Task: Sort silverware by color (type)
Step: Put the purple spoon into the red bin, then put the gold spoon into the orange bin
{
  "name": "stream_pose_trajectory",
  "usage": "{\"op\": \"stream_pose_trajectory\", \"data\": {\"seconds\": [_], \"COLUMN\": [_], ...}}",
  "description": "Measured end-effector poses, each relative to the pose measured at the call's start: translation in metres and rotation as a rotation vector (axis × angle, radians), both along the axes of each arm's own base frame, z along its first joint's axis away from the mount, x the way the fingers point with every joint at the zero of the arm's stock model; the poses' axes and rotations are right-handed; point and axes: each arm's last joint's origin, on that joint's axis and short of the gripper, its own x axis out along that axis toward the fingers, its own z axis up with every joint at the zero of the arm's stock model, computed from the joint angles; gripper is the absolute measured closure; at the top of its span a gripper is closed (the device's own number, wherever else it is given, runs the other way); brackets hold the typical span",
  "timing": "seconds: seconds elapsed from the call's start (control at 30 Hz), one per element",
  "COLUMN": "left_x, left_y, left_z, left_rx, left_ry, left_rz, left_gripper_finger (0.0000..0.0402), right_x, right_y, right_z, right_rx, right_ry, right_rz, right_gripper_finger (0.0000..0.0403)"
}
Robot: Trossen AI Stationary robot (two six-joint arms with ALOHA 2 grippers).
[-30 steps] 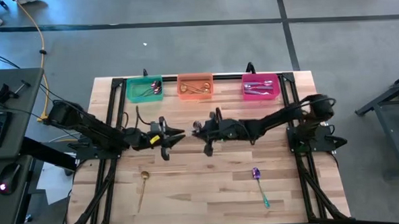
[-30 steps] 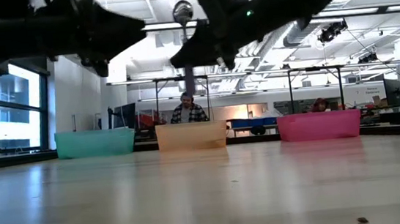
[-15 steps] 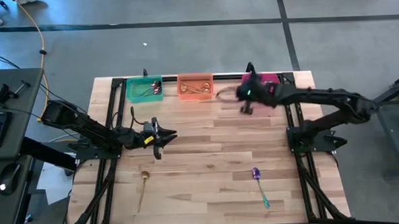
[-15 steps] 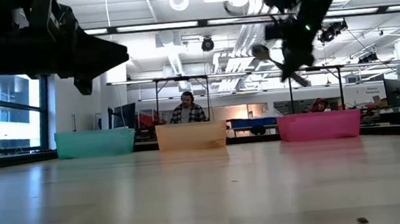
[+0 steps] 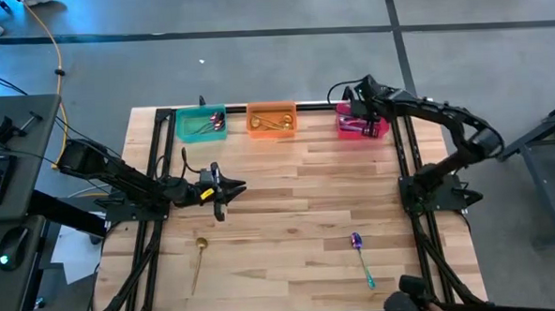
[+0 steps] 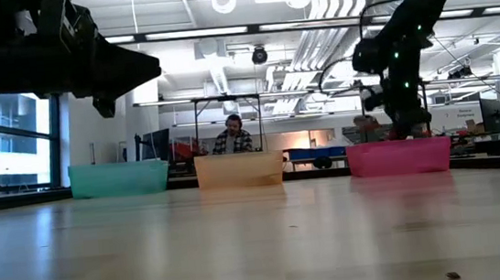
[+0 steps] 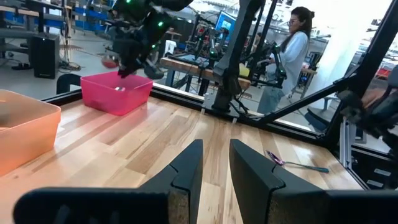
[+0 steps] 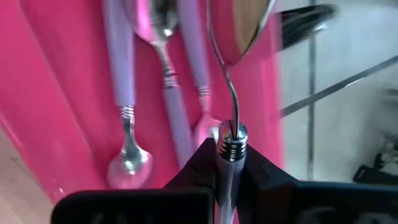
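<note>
My right gripper (image 5: 362, 111) hangs over the pink bin (image 5: 342, 126) at the table's far right, shut on a spoon (image 8: 244, 31) with a silver bowl. Several lilac-handled spoons (image 8: 124, 93) lie on the pink bin's floor below it. My left gripper (image 5: 227, 188) hovers over the table's left middle, open by a narrow gap and holding nothing. A gold spoon (image 5: 199, 255) lies flat on the wood near the left front. A purple-blue spoon with a teal handle (image 5: 361, 255) lies at the right front. My right gripper pinches the spoon's handle just behind its ribbed collar (image 8: 227, 147), between the two fingers. It comes from above and points down into the pink bin. The spoon runs on along the fingers, with its thin neck and bowl sticking out past the fingertips over the spoons in the bin.
A green bin (image 5: 201, 124) and an orange bin (image 5: 272, 119), each with utensils inside, stand along the far edge left of the pink one. Black frame rails run along both table sides. People are in the room beyond the table.
My right gripper has carried the spoon from beside my left gripper at the table's middle toward the far right edge. It has tipped down over the pink bin. My left gripper has drawn back a little toward the left and then kept still.
</note>
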Motion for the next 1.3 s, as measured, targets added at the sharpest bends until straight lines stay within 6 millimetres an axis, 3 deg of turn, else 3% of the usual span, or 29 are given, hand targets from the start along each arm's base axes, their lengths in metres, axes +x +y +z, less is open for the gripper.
{"op": "stream_pose_trajectory", "data": {"seconds": [0.17, 0.37, 0.53, 0.7, 0.83, 0.97, 1.1, 1.3], "left_x": [0.000, 0.000, 0.000, 0.000, 0.000, 0.000, 0.000, 0.017], "left_y": [0.000, 0.000, 0.000, 0.000, 0.000, 0.000, 0.000, -0.005], "left_z": [0.000, 0.000, 0.000, -0.003, -0.008, -0.008, -0.009, -0.009], "left_rx": [0.000, -0.001, -0.001, 0.015, 0.017, 0.010, 0.011, 0.033], "left_ry": [0.000, 0.000, 0.001, 0.036, 0.081, 0.085, 0.090, 0.224], "left_rz": [0.000, -0.002, -0.002, 0.001, 0.022, 0.023, 0.022, -0.059], "left_gripper_finger": [0.0333, 0.0333, 0.0333, 0.0333, 0.0333, 0.0333, 0.0339, 0.0358], "right_x": [0.006, 0.009, 0.010, 0.013, 0.012, 0.012, 0.016, 0.026], "right_y": [-0.004, -0.008, -0.010, -0.012, -0.005, 0.006, 0.022, 0.056], "right_z": [-0.022, -0.034, -0.029, -0.007, 0.017, 0.030, 0.024, -0.004], "right_rx": [0.071, 0.083, 0.041, -0.025, -0.037, 0.028, 0.062, 0.083], "right_ry": [0.043, 0.046, -0.003, -0.084, -0.254, -0.539, -0.726, -0.917], "right_rz": [-0.006, -0.050, -0.093, -0.129, -0.114, -0.088, -0.042, -0.003], "right_gripper_finger": [0.0391, 0.0356, 0.0327, 0.0316, 0.0331, 0.0377, 0.0395, 0.0400]}}
